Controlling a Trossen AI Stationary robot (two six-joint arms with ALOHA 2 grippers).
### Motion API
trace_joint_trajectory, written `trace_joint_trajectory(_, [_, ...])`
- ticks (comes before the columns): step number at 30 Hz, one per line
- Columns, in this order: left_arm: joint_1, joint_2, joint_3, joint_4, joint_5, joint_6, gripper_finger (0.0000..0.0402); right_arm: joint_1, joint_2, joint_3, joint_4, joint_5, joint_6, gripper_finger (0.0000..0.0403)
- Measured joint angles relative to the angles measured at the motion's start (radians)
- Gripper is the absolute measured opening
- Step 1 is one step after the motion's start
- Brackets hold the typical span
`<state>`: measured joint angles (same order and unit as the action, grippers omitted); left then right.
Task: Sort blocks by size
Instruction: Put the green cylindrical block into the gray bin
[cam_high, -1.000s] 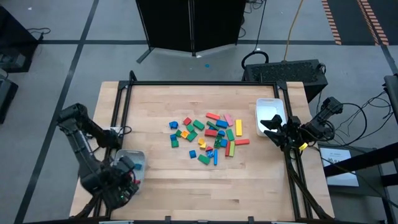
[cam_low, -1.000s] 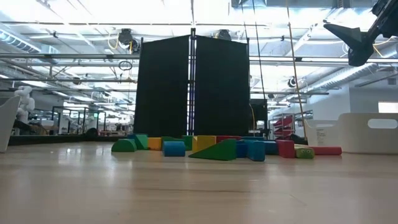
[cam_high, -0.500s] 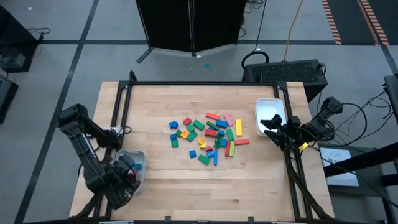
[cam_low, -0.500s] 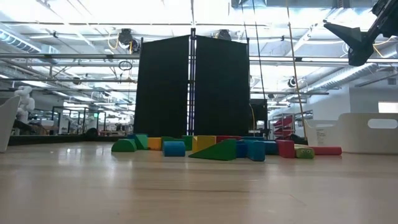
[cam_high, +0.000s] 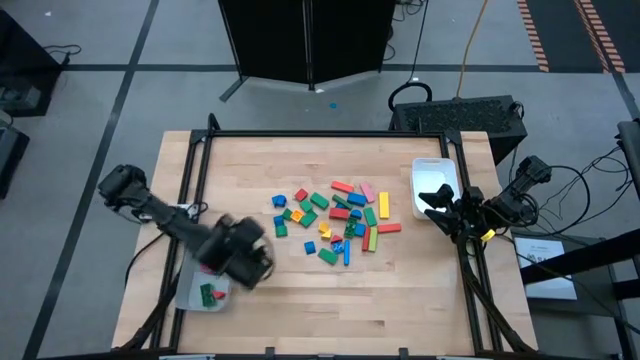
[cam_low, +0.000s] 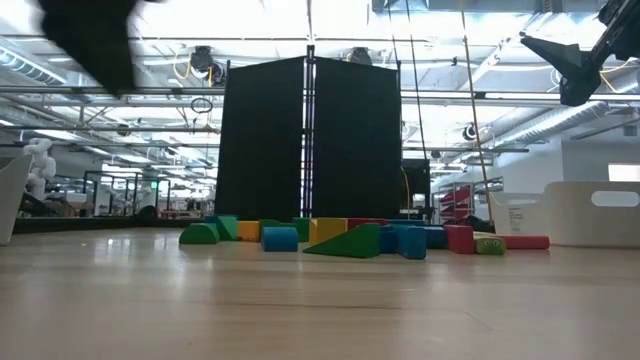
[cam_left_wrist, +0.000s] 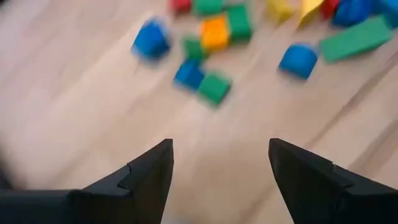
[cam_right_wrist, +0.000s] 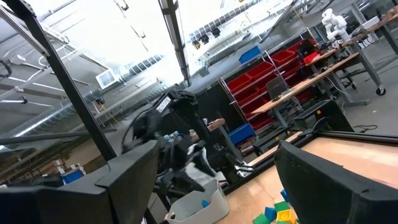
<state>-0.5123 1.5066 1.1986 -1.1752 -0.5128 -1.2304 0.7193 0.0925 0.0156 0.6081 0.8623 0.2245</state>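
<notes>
We see the blocks (cam_high: 335, 215) heaped at the middle of the wooden table (cam_high: 250, 170), with a few more in the pale tray (cam_high: 203, 294) near its left front edge. Our left hand (cam_high: 250, 268) hovers between that tray and the heap, fingers spread and holding nothing. Our right hand (cam_high: 432, 212) waits over the white tray (cam_high: 432, 172) at the right edge, fingers apart, empty.

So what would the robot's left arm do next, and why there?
Probably reach on toward the nearest loose blocks at the pile's left edge and lower over one. The left gripper is open and empty between its tray and the pile, whose blocks show just ahead in its wrist view.
</notes>
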Motion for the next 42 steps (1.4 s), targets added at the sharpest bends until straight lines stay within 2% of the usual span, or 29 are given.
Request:
trace_joint_trajectory(3, [0.129,0.0,-0.051,0.176,0.016,0.286,0.0264,0.0,0.0,0.0,-0.012,0.0,0.0,0.0313])
trace_joint_trajectory(6, [0.219,0.0,-0.12,0.307,0.085,0.484,0.0263,0.0,0.0,0.0,-0.018,0.0,0.0,0.0313])
trace_joint_trajectory(13, [0.322,0.0,-0.261,0.466,0.236,0.731,0.0242,0.0,0.0,0.0,-0.029,0.0,0.0,0.0313])
trace_joint_trajectory(17, [0.34,0.0,-0.295,0.527,0.258,0.832,0.024,0.0,0.0,0.0,-0.033,0.0,0.0,0.0313])
trace_joint_trajectory(20, [0.357,0.0,-0.314,0.576,0.261,0.896,0.0239,0.0,0.0,0.0,-0.035,0.0,0.0,0.0313])
trace_joint_trajectory(25, [0.39,0.01,-0.351,0.636,0.353,0.951,0.0239,0.0,0.0,0.0,-0.037,0.0,0.0,0.0313])
trace_joint_trajectory(42, [0.41,0.153,-0.385,0.743,0.39,1.008,0.0239,0.0,0.0,0.0,-0.061,0.01,-0.001,0.0313])
